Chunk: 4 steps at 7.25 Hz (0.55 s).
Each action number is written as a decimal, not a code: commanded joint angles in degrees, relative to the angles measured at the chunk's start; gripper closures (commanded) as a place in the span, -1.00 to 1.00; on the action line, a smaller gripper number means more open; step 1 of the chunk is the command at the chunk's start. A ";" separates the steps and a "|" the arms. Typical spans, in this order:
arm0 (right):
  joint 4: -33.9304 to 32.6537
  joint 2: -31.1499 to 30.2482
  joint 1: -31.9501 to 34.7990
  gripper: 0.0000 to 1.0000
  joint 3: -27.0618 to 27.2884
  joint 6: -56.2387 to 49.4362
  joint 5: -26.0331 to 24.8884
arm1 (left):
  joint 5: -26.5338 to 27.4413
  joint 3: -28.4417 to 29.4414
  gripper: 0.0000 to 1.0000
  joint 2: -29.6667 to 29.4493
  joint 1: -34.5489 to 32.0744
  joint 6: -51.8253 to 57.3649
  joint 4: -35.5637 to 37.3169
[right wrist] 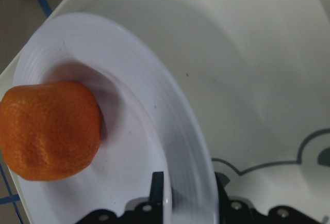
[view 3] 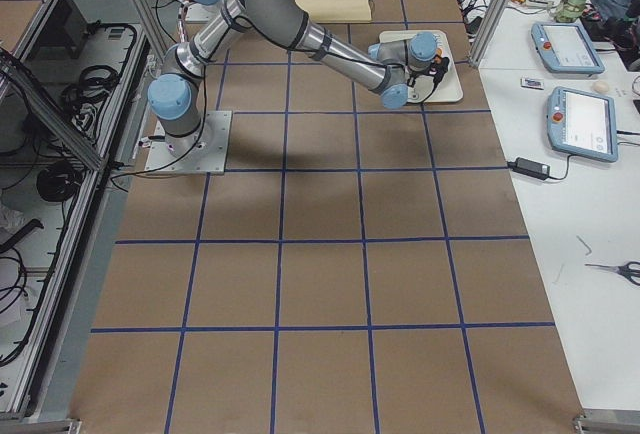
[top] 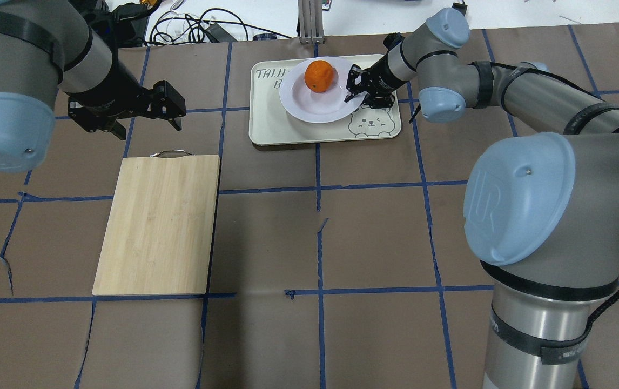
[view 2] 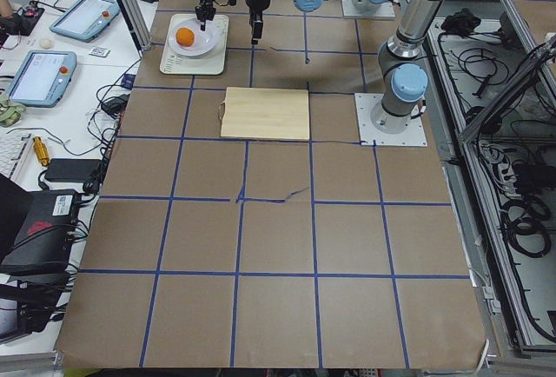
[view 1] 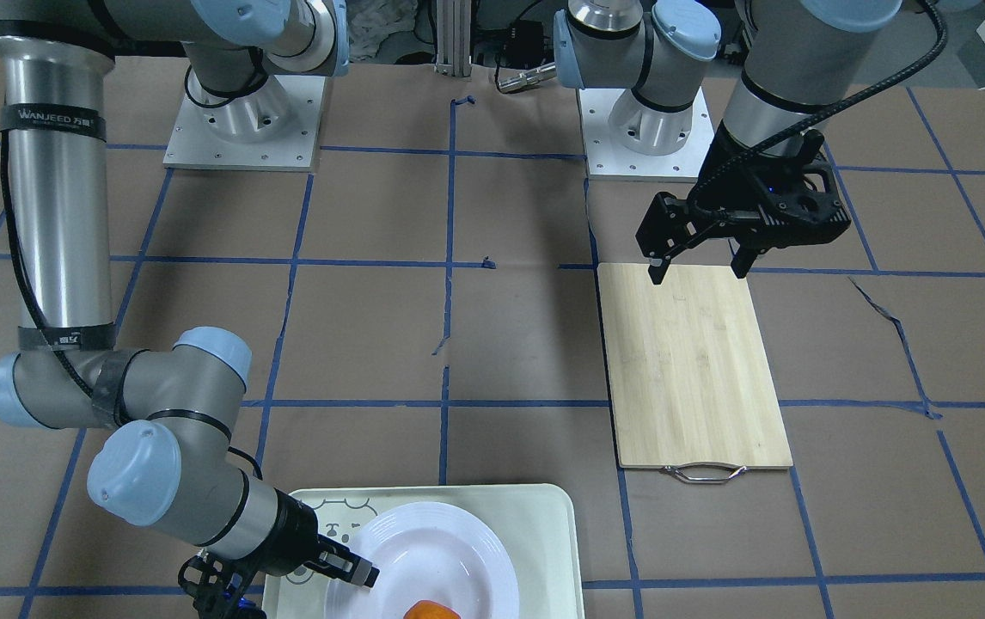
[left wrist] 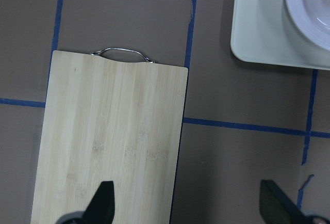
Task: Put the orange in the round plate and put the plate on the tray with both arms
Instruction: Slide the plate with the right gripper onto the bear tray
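Closest on the brown table (top: 374,243) lies a flat, pale wooden cutting board (top: 158,224) with a thin metal handle. Just past it, at 11 o'clock, the left gripper (top: 147,128) hangs with its black fingers wide apart, holding nothing. Farther off, the right gripper (top: 352,93) is letting go of the shiny white round plate (top: 315,105) at its 3 o'clock rim. The bumpy orange (top: 319,75) sits in the plate, over the smooth cream tray (top: 277,129).

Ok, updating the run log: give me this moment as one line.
orange: in round plate | plate: over tray | right gripper: opening at plate rim | left gripper: open, above cutting board
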 commanded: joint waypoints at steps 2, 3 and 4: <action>13.10 -7.11 0.35 -1.00 -5.41 -5.59 -9.28 | 0.18 -0.09 -1.00 0.00 0.00 0.00 -0.09; 20.50 -10.19 0.44 -1.00 -8.84 -8.42 -14.79 | 0.18 0.00 -1.00 0.00 0.00 0.00 -0.09; 29.44 -14.39 1.48 -1.00 -10.70 -13.40 -21.03 | 0.18 0.00 -1.00 0.00 0.00 0.00 -0.09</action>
